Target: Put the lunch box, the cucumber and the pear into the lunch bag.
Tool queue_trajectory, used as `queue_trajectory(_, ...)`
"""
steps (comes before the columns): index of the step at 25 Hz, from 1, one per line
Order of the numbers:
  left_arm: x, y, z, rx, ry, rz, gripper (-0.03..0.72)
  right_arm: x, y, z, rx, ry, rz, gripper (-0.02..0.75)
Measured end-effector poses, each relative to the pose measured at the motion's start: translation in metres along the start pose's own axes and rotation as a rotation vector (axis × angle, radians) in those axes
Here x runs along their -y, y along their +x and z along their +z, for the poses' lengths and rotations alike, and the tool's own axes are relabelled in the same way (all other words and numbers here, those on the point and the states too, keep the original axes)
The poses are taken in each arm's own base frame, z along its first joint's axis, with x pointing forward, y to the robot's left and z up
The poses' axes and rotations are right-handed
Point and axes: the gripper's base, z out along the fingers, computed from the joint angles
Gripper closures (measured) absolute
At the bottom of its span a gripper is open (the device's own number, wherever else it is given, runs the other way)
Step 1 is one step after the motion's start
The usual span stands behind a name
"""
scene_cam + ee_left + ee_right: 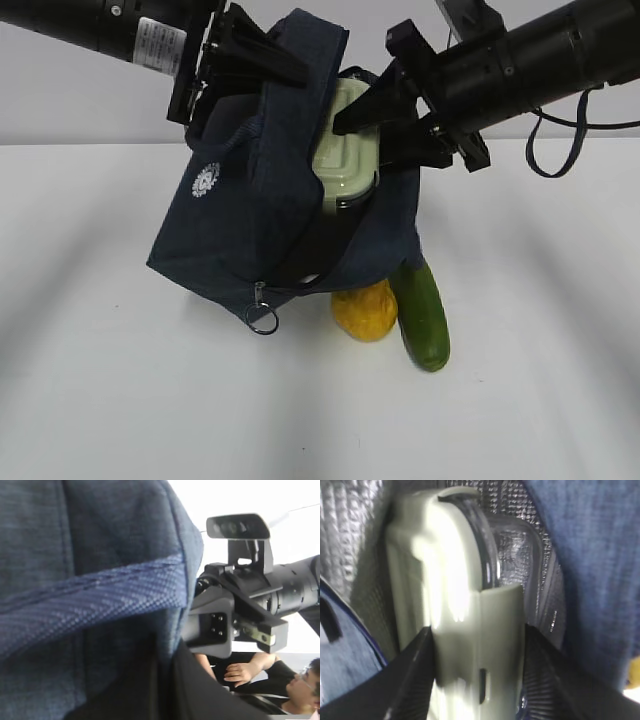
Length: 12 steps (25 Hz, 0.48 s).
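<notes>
The navy lunch bag point(240, 220) hangs tilted above the table, its mouth facing right. My left gripper point(285, 62) is shut on the bag's upper fabric edge, which fills the left wrist view point(90, 595). My right gripper point(365, 112) is shut on the lunch box point(345, 150), sage-green lid toward the camera, held half inside the bag's mouth. In the right wrist view the lunch box point(460, 605) sits between my fingers point(410, 675) against the silver lining point(350, 540). The yellow pear point(365, 310) and the dark green cucumber point(420, 315) lie on the table beneath the bag.
The zipper's metal ring pull point(262, 318) dangles from the bag's lower corner. White tabletop point(120, 400) surrounds the objects. A person point(300, 690) sits beyond the table, seen in the left wrist view.
</notes>
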Motion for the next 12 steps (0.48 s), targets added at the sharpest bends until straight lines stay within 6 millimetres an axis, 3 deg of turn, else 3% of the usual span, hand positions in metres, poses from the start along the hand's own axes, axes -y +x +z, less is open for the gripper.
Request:
queue_trajectory(6, -0.005, -0.002, 0.005, 0.001, 0.032, -0.032, 0.686, -0.004, -0.013, 0.002, 0.02, -0.015, -0.021, 0.375)
queue_trajectory(12, -0.041, -0.004, 0.032, -0.048, 0.124, -0.137, 0.686, 0.006, -0.012, 0.006, -0.002, 0.043, -0.045, 0.375)
